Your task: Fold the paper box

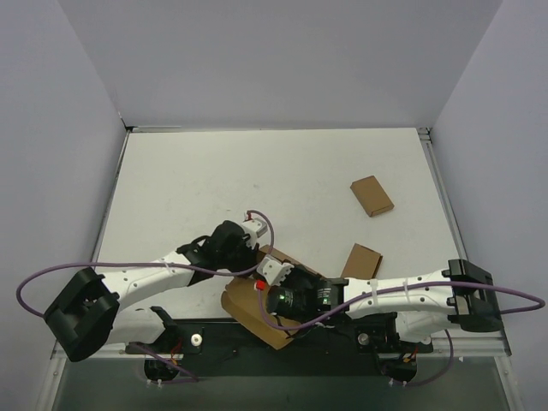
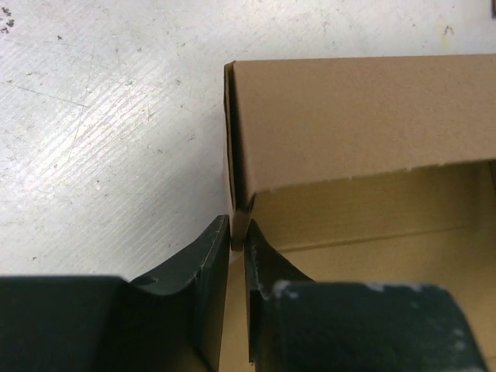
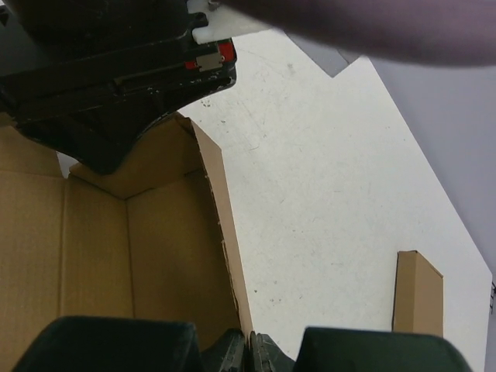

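Observation:
The paper box (image 1: 253,313) is a brown cardboard piece standing part-folded at the near edge of the table, between the two arms. In the left wrist view its outer panel (image 2: 356,124) rises ahead, and my left gripper (image 2: 237,232) is shut on the thin upright corner edge of a wall. My right gripper (image 3: 250,346) is shut on the top edge of another wall of the box (image 3: 163,248), whose open inside lies to its left. In the top view, the left gripper (image 1: 257,256) and the right gripper (image 1: 266,282) meet close together over the box.
Two small brown boxes lie on the white table: one at the middle right (image 1: 372,195), one nearer the right arm (image 1: 362,261), also seen as the small box (image 3: 417,291). The left arm's black gripper body (image 3: 116,85) sits just beyond the box.

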You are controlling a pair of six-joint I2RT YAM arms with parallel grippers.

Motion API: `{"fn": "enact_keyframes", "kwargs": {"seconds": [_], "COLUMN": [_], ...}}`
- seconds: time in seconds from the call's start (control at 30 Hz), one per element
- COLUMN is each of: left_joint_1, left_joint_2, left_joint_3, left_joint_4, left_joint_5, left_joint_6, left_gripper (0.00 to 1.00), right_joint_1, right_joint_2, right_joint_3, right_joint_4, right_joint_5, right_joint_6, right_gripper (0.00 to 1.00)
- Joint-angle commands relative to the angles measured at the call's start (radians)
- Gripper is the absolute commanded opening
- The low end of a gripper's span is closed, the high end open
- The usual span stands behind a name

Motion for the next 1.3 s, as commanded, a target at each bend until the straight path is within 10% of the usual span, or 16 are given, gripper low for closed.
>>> {"fn": "enact_keyframes", "kwargs": {"seconds": [0.0, 0.63, 1.27], "left_joint_1": [0.003, 0.003, 0.003], "left_joint_2": [-0.083, -0.084, -0.086], "left_joint_3": [-0.036, -0.113, -0.204], "left_joint_4": [0.175, 0.325, 0.486], "left_joint_5": [0.012, -0.065, -0.126], "left_joint_6": [-0.043, -0.033, 0.029], "left_gripper": [0.26, 0.52, 0.53], "right_joint_1": [0.011, 0.015, 0.015], "right_joint_2": [0.015, -0.006, -0.026], "right_joint_3": [0.034, 0.027, 0.025], "right_joint_4": [-0.016, -0.017, -0.016], "right_joint_5": [0.04, 0.011, -0.021], "right_joint_6": [0.011, 0.034, 0.041], "right_gripper": [0.04, 0.04, 0.04]}}
